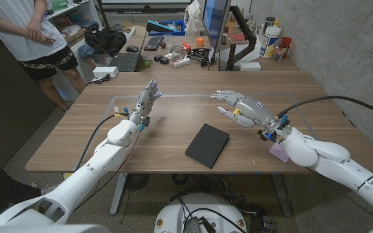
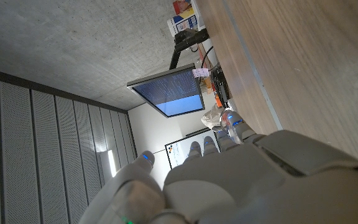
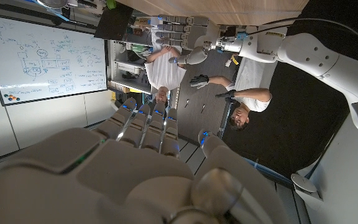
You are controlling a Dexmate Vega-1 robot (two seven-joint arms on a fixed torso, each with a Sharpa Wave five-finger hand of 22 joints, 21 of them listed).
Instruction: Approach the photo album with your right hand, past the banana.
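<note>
The right robot hand [image 1: 241,105] is hovering open, fingers spread, holding nothing; the black photo album [image 1: 207,145] is lying near-left of it on the surface [image 1: 173,110], closer than to the left hand.

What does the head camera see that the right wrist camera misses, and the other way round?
Head view alone: the black photo album lying flat on the wooden table, with the right hand raised beyond it, fingers spread. Right wrist view alone: a whiteboard with writing. Both share the left hand and a person in a white shirt.
</note>
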